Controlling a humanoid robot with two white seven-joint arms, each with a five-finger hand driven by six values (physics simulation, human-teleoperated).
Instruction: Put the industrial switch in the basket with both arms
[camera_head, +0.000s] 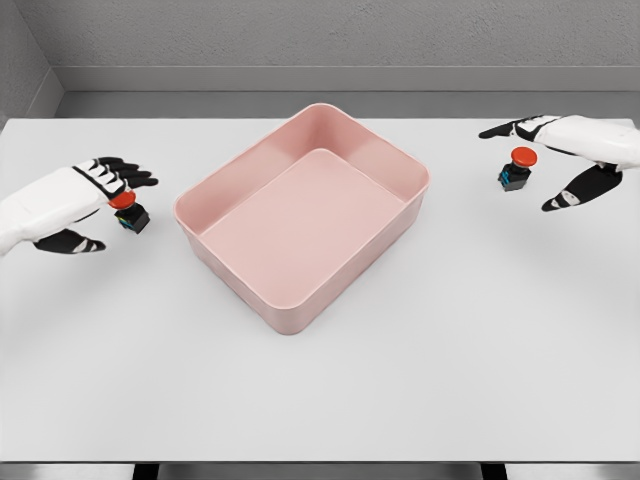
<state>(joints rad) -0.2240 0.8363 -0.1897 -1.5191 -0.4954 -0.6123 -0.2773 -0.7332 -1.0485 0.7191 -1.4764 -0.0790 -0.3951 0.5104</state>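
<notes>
Two small industrial switches with red mushroom caps stand on the white table (320, 400). The left switch (129, 211) is at the left edge, under the black fingertips (128, 176) of my left hand (118, 214). Those fingers arch over its cap, while the thumb stays apart below it. The right switch (517, 169) stands at the right. My right hand (522, 172) hovers around it with fingers spread above and thumb lower right, not touching. The pink basket (236, 170) sits empty in the middle between both hands.
The table's far edge meets a grey wall behind the basket. White tabletop stretches in front of the basket toward the near edge.
</notes>
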